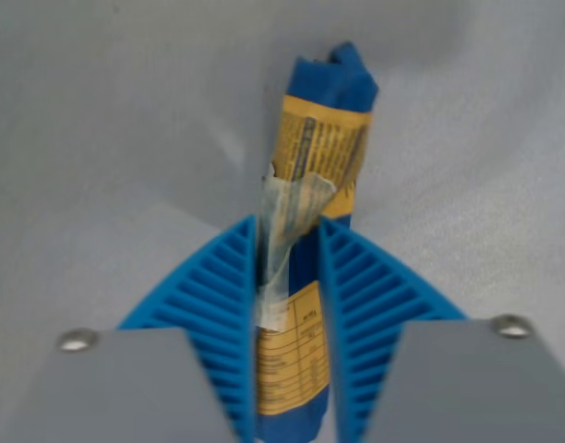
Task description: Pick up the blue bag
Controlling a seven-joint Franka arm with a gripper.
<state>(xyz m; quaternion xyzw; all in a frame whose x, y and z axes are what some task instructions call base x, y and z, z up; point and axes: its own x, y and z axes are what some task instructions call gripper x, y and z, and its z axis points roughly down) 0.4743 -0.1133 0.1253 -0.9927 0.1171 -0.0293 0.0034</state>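
I've got the gripper (289, 277) fingers clamped on the blue bag (312, 194) mid-body w/ the crinkly wrap pinched, so I'd lift straight & slow.

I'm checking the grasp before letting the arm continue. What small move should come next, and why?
Probably a slow, straight lift. The gripper looks shut on the blue bag: both ribbed blue fingers press against its sides, with the bag pinched narrow between them and its far end on the grey surface. The crinkled clear tape sits at the fingertips, so lifting gently would show any slip.
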